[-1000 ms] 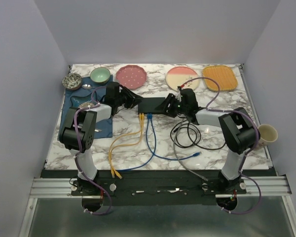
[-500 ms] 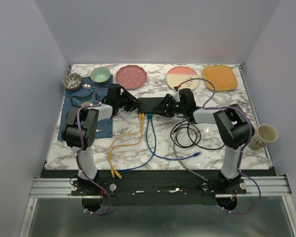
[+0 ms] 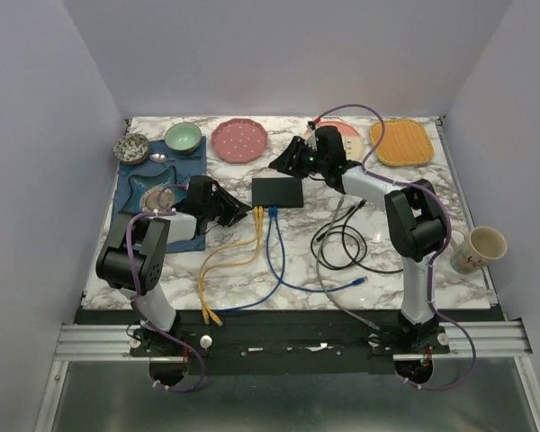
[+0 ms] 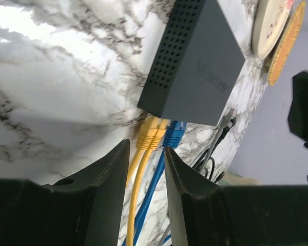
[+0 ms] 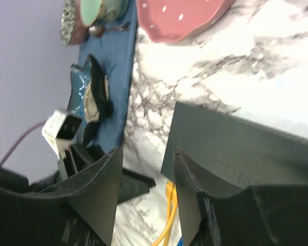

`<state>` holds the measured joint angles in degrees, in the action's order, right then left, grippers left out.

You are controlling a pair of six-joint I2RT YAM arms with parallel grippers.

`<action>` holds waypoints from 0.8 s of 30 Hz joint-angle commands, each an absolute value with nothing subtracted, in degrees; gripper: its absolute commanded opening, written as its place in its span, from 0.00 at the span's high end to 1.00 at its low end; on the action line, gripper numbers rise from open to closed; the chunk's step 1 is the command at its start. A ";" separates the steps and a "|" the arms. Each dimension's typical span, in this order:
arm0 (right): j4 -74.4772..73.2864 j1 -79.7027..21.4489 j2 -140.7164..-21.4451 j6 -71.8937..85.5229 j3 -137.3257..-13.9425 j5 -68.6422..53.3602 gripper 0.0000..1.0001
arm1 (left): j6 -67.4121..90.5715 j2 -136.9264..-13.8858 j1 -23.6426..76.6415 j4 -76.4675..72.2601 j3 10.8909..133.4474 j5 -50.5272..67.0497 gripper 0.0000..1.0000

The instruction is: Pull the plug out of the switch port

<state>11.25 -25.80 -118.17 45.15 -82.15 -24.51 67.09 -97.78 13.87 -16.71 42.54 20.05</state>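
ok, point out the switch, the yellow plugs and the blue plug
switch [image 3: 277, 191], top external view, middle of its flat top.
yellow plugs [image 4: 152, 131], left wrist view, plug bodies at the switch's port edge.
blue plug [image 4: 175, 132], left wrist view, plug body just right of the yellow ones.

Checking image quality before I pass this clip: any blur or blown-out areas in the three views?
Top external: sharp, evenly lit. Left wrist: switch crisp, marble table glares white at upper left. Right wrist: soft all over, pink plate smeared.
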 commanded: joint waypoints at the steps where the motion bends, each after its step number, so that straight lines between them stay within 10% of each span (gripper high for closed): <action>1: 2.11 -24.87 -121.03 42.28 -84.64 -21.36 0.50 | 68.99 -97.74 13.54 -20.83 40.44 20.57 0.58; 11: 28.11 -25.22 -110.22 53.87 -54.70 -29.53 0.49 | 66.36 -98.08 13.27 -16.70 50.79 17.75 0.58; 24: 28.47 -27.16 -117.06 58.53 -58.27 -32.87 0.50 | 67.94 -110.12 14.68 -16.61 59.76 25.13 0.58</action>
<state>26.46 -26.20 -113.51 55.94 -56.23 -30.89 67.53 -107.68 14.02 -17.19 58.19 21.50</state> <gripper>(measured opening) 0.509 0.423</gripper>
